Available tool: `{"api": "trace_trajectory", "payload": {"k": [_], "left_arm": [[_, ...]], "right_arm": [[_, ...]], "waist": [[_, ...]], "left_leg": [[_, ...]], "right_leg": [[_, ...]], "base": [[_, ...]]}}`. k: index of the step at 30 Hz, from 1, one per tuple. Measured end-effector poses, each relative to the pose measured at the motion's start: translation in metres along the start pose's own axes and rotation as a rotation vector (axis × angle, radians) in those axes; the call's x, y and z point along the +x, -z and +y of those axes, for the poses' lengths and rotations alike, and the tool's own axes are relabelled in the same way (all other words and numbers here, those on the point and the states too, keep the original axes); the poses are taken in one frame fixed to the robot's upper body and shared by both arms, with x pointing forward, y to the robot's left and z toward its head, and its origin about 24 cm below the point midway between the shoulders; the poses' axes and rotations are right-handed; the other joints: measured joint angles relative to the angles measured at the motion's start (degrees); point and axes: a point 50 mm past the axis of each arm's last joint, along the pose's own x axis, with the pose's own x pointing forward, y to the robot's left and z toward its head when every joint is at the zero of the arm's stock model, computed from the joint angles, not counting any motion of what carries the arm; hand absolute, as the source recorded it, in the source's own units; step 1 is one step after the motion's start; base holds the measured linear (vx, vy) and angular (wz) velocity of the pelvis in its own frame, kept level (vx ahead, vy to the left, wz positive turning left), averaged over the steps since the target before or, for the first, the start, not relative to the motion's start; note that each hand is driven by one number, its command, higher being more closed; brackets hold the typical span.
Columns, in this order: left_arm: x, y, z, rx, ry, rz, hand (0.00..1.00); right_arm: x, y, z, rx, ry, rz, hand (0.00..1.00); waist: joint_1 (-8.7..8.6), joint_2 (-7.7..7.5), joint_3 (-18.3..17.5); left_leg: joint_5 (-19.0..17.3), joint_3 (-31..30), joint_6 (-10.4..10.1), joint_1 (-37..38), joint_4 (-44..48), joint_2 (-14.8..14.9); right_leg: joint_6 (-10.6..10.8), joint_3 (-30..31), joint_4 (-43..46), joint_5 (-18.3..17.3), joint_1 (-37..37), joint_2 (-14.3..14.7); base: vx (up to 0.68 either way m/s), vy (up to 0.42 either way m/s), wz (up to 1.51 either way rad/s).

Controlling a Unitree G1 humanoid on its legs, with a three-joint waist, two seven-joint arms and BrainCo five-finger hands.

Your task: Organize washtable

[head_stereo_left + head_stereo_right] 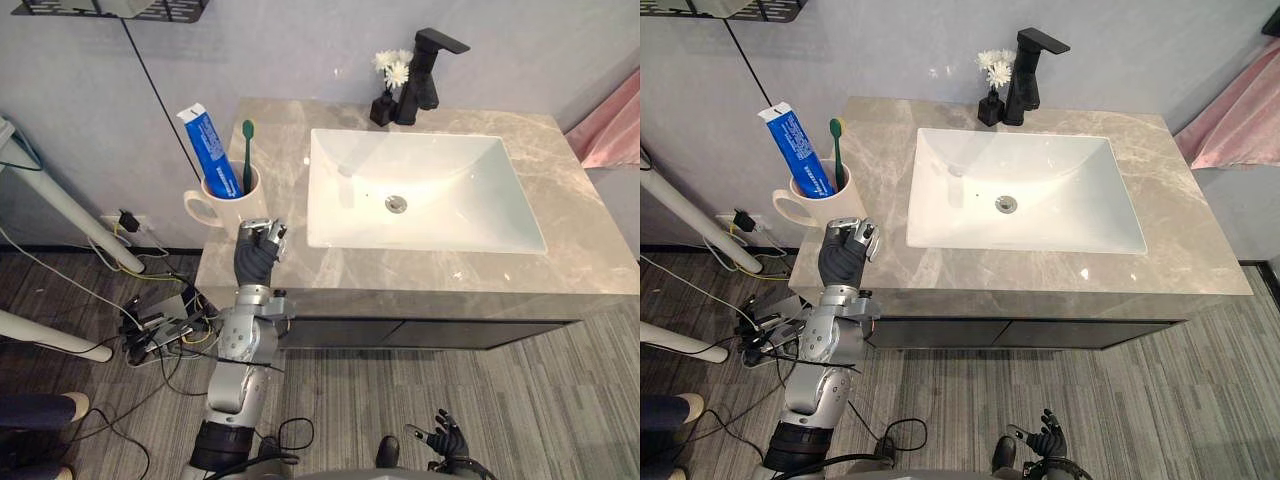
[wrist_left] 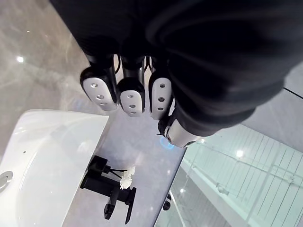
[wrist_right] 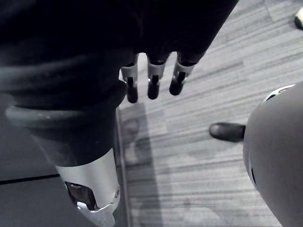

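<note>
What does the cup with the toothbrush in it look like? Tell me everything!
The mug is cream-coloured and smooth like ceramic, with a loop handle on its left side. It stands upright at the left end of the grey marble-look countertop, left of the white sink. A blue toothpaste tube and a green toothbrush stand in it. The robot's left hand is just in front; whether they touch I cannot tell.
</note>
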Motion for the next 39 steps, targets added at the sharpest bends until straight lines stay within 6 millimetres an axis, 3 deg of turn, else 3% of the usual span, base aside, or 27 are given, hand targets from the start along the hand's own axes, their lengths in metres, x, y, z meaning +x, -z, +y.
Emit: {"api": "trace_trajectory", "payload": {"k": [13,23,39], "left_arm": [[-0.002,-0.021,0.007,-0.043,-0.049,-0.084,1.00],[-0.012,-0.015,0.013,-0.074,-0.089,-0.053,1.00],[-0.006,-0.028,0.039,0.060,-0.228,-0.115,1.00]], "right_arm": [[-0.001,-0.005,0.008,-0.006,-0.050,-0.030,0.00],[-0.001,-0.006,0.006,-0.009,-0.048,-0.039,0.00],[-0.002,-0.006,0.005,-0.012,-0.062,-0.036,0.00]], "waist": [[0.01,-0.10,1.47],[0.05,-0.07,1.49],[-0.01,0.09,1.64]], "left_leg": [[-0.01,-0.03,0.01,-1.09,0.17,0.03],[-0.01,0.11,0.03,-1.06,0.19,0.06],[-0.02,1.52,0.03,-1.04,0.37,0.16]], "right_leg": [[-0.01,0.07,0.34,0.00,-0.80,0.00],[-0.01,0.27,0.33,0.00,-0.80,0.04],[-0.13,1.79,0.33,0.37,-1.99,0.19]], "base": [[-0.01,-0.002,0.00],[0.00,0.000,0.00],[0.00,-0.003,-0.04]]}}
